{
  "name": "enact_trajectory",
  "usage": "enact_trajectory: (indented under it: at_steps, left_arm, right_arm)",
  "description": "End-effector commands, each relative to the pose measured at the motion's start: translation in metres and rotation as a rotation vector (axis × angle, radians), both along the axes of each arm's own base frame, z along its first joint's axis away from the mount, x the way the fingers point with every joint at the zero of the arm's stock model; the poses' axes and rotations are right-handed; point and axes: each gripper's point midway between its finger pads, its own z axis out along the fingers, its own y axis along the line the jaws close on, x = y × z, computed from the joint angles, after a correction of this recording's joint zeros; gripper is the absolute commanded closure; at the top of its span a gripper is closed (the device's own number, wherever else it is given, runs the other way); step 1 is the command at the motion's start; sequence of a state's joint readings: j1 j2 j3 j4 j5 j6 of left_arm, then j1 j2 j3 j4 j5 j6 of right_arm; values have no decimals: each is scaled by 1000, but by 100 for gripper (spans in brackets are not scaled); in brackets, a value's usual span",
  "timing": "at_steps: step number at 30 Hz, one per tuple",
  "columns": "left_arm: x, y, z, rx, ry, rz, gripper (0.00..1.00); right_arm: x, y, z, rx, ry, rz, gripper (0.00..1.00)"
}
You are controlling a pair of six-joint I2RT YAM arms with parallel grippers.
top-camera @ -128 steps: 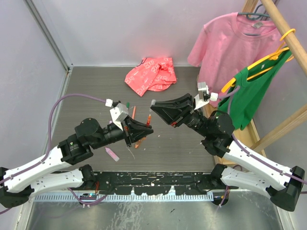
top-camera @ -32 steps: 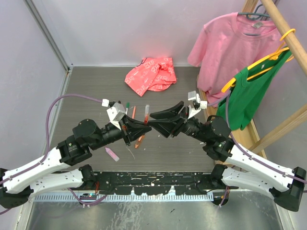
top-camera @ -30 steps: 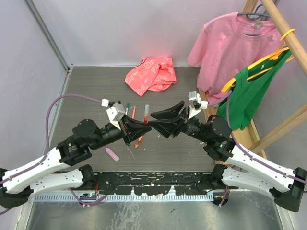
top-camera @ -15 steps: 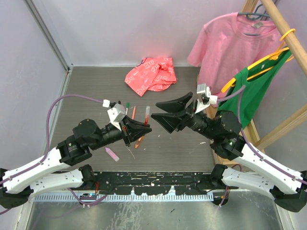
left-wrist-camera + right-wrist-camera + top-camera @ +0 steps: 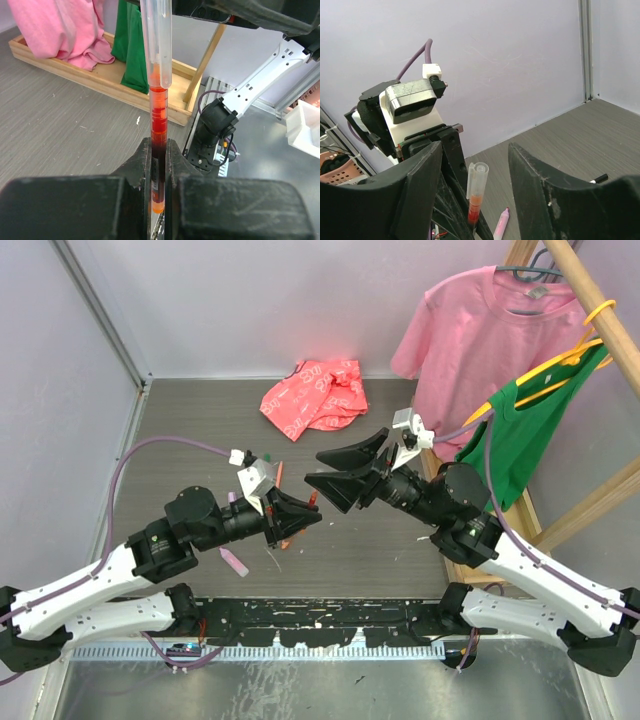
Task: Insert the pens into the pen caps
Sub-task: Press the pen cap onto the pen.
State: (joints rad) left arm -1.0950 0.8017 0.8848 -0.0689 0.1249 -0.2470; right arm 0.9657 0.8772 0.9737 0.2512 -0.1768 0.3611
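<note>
**Mia:** What is the left gripper doing?

**Ben:** It is pinching a red pen. The two black fingers press on the pen's dark lower part, one on each side. A clear cap sits on the top end of that pen (you can see the red body start just below it).

**Mia:** Where is the pen?

**Ben:** Up in the air over the grey table, between the two arms.

**Mia:** And the right gripper?

**Ben:** Its fingers are spread wide apart and hold nothing. In its own camera the pen stands in the gap between them, touching neither.

**Mia:** What else lies on the table?

**Ben:** A pink highlighter lies near the left arm. A thin orange pen lies close to a small green cap. A red patterned cloth sits at the back. A pink shirt and a green shirt hang on the right
</note>
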Motion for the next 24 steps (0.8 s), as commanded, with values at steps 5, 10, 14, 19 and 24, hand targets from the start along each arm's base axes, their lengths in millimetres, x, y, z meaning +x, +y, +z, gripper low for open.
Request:
enact_trajectory:
  at_steps: [5, 10, 14, 19, 24]
  left_arm:
    - [-4, 2, 31, -67, -51, -18, 100]
    - [-4, 3, 34, -75, -58, -11, 100]
    - [-3, 4, 36, -78, -61, -5, 100]
    - [-1, 6, 39, -90, -67, 6, 100]
    - [1, 9, 46, -110, -76, 25, 100]
  right_arm:
    - [-7, -1, 21, 36, -34, 24, 49]
    - [-6, 1, 16, 24, -24, 29, 60]
    - [-6, 0, 14, 26, -19, 27, 70]
    - [-8, 0, 13, 30, -12, 33, 83]
    - [-9, 1, 9, 31, -1, 45, 93]
